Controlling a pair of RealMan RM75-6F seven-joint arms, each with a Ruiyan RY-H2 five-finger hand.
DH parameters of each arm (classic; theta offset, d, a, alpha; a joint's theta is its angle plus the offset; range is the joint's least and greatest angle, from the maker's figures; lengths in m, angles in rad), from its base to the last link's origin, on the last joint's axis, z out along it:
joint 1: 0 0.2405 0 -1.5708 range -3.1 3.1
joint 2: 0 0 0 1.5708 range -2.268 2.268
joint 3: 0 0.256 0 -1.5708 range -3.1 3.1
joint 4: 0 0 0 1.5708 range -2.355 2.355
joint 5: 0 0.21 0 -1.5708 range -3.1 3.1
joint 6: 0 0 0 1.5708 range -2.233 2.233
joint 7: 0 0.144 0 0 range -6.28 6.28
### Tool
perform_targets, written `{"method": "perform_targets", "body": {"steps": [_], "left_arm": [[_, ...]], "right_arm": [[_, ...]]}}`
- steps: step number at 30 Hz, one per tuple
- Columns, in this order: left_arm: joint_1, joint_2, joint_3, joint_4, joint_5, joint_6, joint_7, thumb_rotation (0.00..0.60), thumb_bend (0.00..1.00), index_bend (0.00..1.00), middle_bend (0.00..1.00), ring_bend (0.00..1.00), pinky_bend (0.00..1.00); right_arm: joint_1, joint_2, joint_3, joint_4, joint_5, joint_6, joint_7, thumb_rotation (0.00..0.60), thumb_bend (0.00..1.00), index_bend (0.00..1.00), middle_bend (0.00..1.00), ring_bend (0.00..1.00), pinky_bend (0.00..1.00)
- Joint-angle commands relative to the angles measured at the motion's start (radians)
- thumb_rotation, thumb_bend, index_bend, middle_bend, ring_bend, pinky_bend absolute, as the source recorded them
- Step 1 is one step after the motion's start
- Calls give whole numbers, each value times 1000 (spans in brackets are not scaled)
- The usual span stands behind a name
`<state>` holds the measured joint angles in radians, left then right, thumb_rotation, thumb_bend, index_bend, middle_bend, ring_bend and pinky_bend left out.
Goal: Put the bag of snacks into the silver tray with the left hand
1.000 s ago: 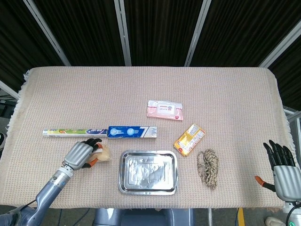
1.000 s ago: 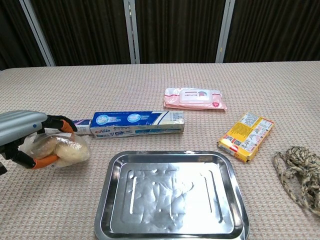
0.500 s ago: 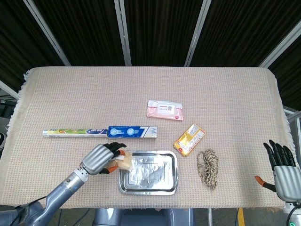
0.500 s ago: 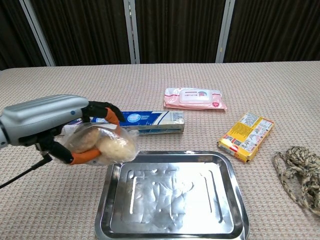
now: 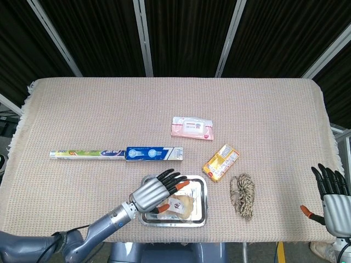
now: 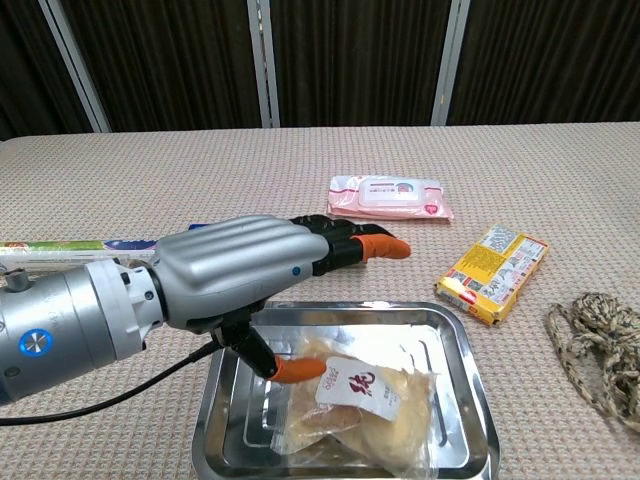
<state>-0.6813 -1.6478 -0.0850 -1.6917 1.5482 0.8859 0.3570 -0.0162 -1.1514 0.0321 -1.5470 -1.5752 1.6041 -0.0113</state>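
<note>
The clear bag of snacks (image 6: pixel 350 410) (image 5: pixel 180 206), holding pale buns and bearing a white label, lies inside the silver tray (image 6: pixel 455 350) (image 5: pixel 202 183) near the table's front edge. My left hand (image 6: pixel 250 270) (image 5: pixel 153 193) hovers over the tray's left half with its fingers spread out flat and nothing in it; the thumb tip sits just beside the bag. My right hand (image 5: pixel 332 198) hovers over the table's right front corner, fingers apart and empty; the chest view does not show it.
A blue toothpaste box (image 5: pixel 153 153) and a long roll box (image 5: pixel 85 154) lie behind the tray. A pink wipes pack (image 5: pixel 192 128), a yellow snack box (image 5: pixel 220 162) and a coil of rope (image 5: pixel 243 194) are to the right.
My left hand carried the snack bag rightward from the cloth to over the tray, then let it go. The bag now lies in the tray and the fingers have spread.
</note>
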Motion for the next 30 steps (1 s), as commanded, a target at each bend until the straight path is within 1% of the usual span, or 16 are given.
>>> {"method": "perform_targets", "body": {"steps": [1, 4, 8, 14, 16, 19, 24, 30], "left_arm": [[14, 21, 6, -21, -4, 36, 3, 599, 0, 0, 0, 0, 0], [39, 70, 8, -39, 1, 89, 3, 600, 0, 0, 0, 0, 0], [101, 163, 6, -69, -10, 194, 10, 600, 0, 0, 0, 0, 0], [209, 317, 43, -73, -20, 329, -65, 600, 15, 0, 0, 0, 0], [245, 357, 58, -66, -17, 374, -96, 600, 15, 0, 0, 0, 0], [289, 391, 76, -43, -10, 429, -137, 600, 18, 16, 0, 0, 0], [388, 437, 112, 10, -7, 551, -219, 600, 19, 47, 0, 0, 0], [482, 463, 148, 61, 0, 650, -296, 600, 21, 62, 0, 0, 0]], "right_arm": [[1, -1, -1, 0, 0, -4, -1, 600, 0, 0, 0, 0, 0], [4, -2, -1, 0, 0, -9, -1, 600, 0, 0, 0, 0, 0], [9, -3, 3, -1, 1, -14, -6, 600, 0, 0, 0, 0, 0], [23, -5, 9, -6, 3, -33, -14, 600, 0, 0, 0, 0, 0], [30, -5, 11, -8, 3, -43, -18, 600, 0, 0, 0, 0, 0], [39, -7, 14, -12, 1, -51, -23, 600, 0, 0, 0, 0, 0], [51, -5, 19, -21, -5, -60, -37, 600, 0, 0, 0, 0, 0], [55, -4, 19, -30, -5, -62, -47, 600, 0, 0, 0, 0, 0]]}}
